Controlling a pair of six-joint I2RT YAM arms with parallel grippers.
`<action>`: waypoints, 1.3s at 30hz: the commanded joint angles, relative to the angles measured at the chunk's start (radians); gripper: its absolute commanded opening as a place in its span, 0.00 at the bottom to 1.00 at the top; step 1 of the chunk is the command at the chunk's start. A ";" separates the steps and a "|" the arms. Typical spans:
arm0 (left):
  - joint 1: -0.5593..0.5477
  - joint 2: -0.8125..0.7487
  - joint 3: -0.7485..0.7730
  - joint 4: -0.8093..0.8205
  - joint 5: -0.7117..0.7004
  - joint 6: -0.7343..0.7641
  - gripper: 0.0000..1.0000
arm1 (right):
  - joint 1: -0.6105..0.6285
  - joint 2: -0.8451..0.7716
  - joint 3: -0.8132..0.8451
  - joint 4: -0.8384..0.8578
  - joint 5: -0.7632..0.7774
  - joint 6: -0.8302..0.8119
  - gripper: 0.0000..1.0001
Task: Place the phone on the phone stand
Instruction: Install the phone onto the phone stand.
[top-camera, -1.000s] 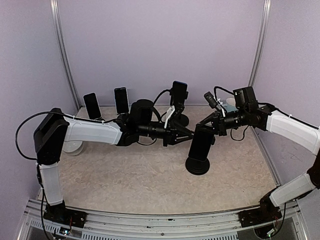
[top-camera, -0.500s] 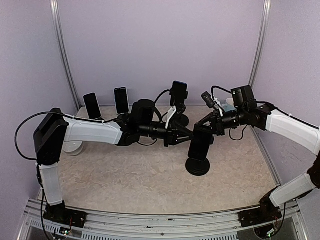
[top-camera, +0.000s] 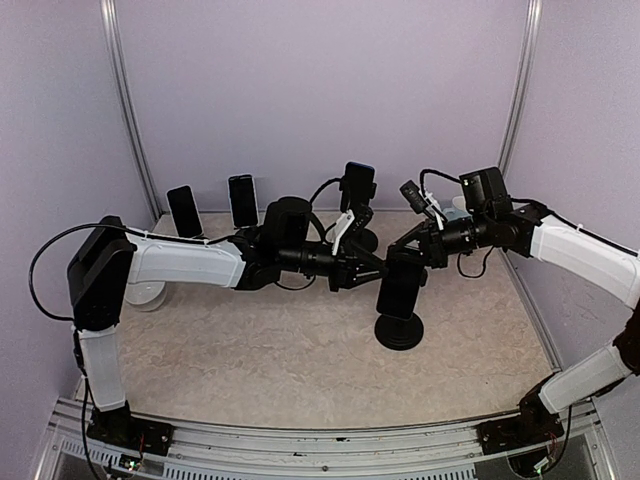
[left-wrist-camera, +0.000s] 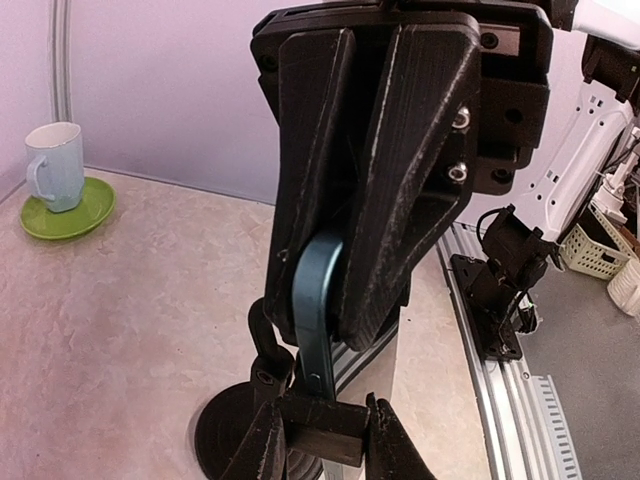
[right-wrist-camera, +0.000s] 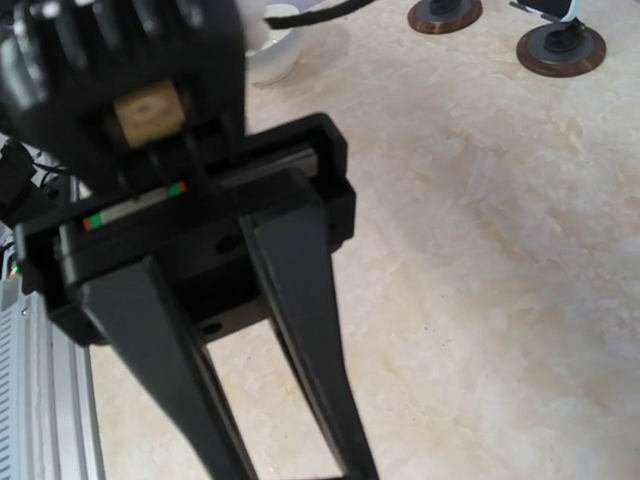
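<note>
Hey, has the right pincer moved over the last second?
Yes. The right pincer has edged left and toward the back wall, judged against the grey vertical corner rail on the right.

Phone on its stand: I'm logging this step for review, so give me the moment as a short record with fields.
phone: upright over the phone stand, lower end at its cradle
left pincer: shut on the stand's black holder
right pincer: shut, by the phone's top; contact unclear
background: more phones on stands at the back
</note>
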 joint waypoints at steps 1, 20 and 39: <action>-0.025 -0.018 0.041 0.042 0.043 0.000 0.00 | -0.020 0.016 0.050 -0.015 0.140 0.016 0.03; -0.026 -0.004 0.024 0.096 0.019 -0.024 0.00 | -0.023 -0.046 0.045 -0.015 0.165 0.075 0.57; -0.024 0.013 -0.020 0.229 0.007 -0.102 0.00 | -0.109 -0.257 -0.121 0.101 0.159 0.194 0.78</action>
